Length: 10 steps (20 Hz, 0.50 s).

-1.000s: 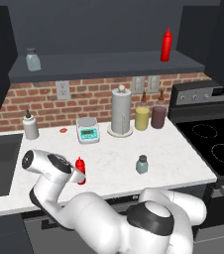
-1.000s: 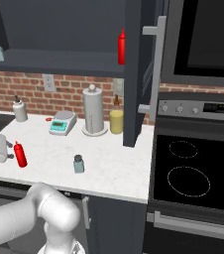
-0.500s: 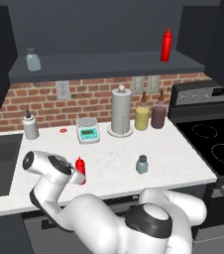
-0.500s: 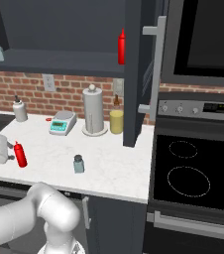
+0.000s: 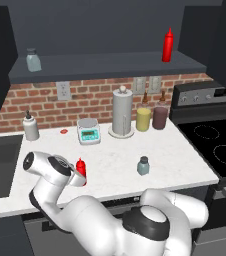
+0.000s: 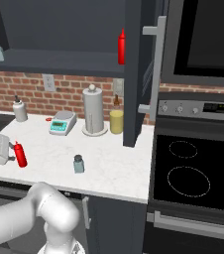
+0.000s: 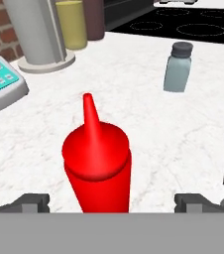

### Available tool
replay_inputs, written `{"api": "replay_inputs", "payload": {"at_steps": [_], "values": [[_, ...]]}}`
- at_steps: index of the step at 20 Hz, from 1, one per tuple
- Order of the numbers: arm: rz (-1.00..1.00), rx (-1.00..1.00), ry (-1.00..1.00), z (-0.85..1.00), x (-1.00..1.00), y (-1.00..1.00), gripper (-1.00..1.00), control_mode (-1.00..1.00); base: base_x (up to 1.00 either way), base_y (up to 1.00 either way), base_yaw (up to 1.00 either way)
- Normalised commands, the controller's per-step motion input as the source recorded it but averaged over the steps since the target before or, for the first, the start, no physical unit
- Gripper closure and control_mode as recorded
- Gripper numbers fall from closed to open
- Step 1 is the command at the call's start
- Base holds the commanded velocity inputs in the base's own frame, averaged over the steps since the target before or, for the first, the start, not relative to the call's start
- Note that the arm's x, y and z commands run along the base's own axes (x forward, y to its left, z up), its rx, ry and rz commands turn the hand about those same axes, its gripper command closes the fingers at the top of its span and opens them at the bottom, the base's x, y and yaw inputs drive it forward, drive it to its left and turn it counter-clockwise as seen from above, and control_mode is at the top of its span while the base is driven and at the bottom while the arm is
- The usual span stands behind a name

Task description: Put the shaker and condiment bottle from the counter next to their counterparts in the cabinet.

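Red condiment bottle [image 7: 97, 163] stands upright on the counter [image 7: 148, 124] between the gripper's [image 7: 112, 202] spread fingers, untouched; the shaker [image 7: 177, 67] stands well apart.

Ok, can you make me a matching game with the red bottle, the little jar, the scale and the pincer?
Things:
1. condiment bottle
2. shaker
3. kitchen scale
4. pincer

Places or states:
A. by the brick wall, beside the paper towel roll
B. open, not holding anything
C. upright between the pincer's tips
D. alone on the counter, toward the stove

Pairs: 1-C, 2-D, 3-A, 4-B
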Motion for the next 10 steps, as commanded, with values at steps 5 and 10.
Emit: {"api": "replay_inputs", "payload": {"at_steps": [5, 10], "values": [[-0.04, 0.0, 0.0, 0.0, 0.02, -0.02, -1.0, -1.0, 0.0, 0.0, 0.0], [0.0, 0.0, 0.0, 0.0, 0.0, -0.09, -1.0, -1.0, 0.0, 0.0, 0.0]]}}
